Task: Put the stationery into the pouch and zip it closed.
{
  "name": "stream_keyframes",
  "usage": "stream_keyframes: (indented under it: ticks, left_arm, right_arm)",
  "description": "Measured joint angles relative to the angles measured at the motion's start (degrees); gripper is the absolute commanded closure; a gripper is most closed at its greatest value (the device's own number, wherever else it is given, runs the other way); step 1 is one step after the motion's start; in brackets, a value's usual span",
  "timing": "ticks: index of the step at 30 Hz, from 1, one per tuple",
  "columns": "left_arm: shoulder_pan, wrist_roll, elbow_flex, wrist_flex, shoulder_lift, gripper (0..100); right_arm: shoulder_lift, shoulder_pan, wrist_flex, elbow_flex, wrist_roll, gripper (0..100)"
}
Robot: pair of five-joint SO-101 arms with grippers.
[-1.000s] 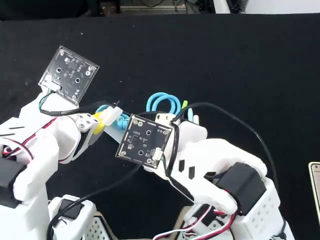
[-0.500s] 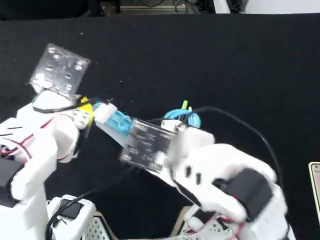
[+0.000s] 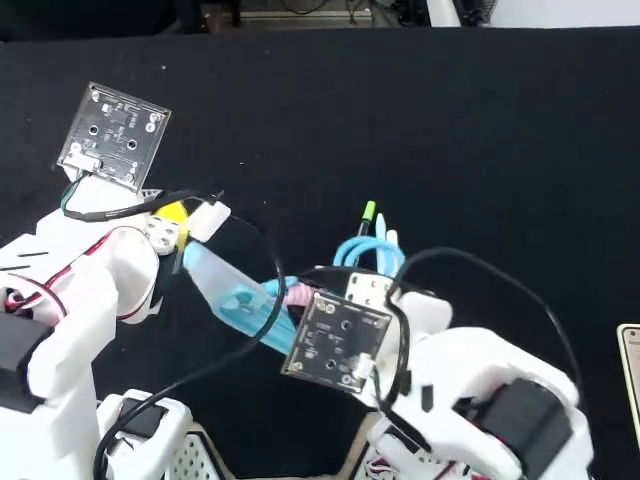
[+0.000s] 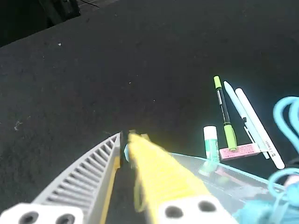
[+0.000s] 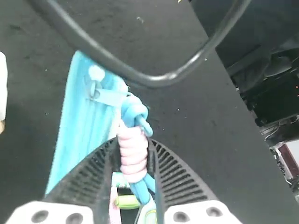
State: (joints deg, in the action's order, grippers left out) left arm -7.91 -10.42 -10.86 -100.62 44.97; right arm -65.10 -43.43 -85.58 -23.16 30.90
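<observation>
A light-blue pouch [image 3: 235, 298] stretches slantwise between the two arms. My left gripper [image 3: 183, 232] holds its far corner, and the left wrist view shows the grey and yellow fingers [image 4: 125, 140] shut on the pouch's edge [image 4: 219, 175]. My right gripper [image 5: 133, 142] is shut on the pink coiled cord [image 5: 133, 156], which is tied by a blue knot [image 5: 135, 113] to the zipper pull [image 5: 96, 75]. Beyond the pouch lie a green pen [image 4: 224, 116], white pens [image 4: 254, 123], a small white tube [image 4: 211, 139] and a pink eraser [image 4: 239, 151].
A black cloth [image 3: 480, 130] covers the table, which has free room at the back and right. A pale-framed object [image 3: 630, 352] pokes in at the right edge. A black cable [image 5: 140, 74] loops across in front of my right gripper.
My right arm has drawn back toward the table's front with the cord, pulling the pouch out long. The left arm shifted slightly left. The pens are now less covered.
</observation>
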Motion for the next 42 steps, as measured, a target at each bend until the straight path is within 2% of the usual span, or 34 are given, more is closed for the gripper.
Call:
stream_keyframes:
  ticks: [4, 10, 18, 21, 25, 27, 40, 42]
  left_arm:
    - [-0.1, 0.0, 0.0, 0.0, 1.7, 82]
    - [0.0, -0.4, 2.1, 0.0, 12.0, 82]
    - [0.0, -6.9, 6.7, 0.0, 20.0, 82]
    - [-1.0, -7.0, 8.6, 0.0, 20.0, 82]
    - [-7.6, -7.0, 11.9, 0.0, 18.6, 82]
    - [-8.7, -7.0, 12.0, 0.0, 17.3, 82]
    - [-8.9, -7.3, 10.3, 0.5, 11.1, 82]
    - [-8.9, -7.3, 10.3, 0.5, 11.1, 86]
  right_arm:
    - [0.0, 0.0, 4.0, -2.5, 0.0, 98.8]
    - [0.0, 0.0, 9.6, -5.9, 0.0, 98.8]
    - [0.0, 0.0, 14.4, -9.0, 0.0, 98.8]
    - [0.0, 0.0, 14.6, -9.1, 0.0, 98.8]
    - [0.1, 0.0, 14.6, -9.1, 0.0, 98.8]
    - [0.1, 0.2, 14.6, -9.1, 0.0, 98.8]
    - [1.8, 0.4, 13.5, -9.1, 0.0, 98.8]
    - [1.8, 0.2, 12.1, -9.1, 0.0, 98.8]
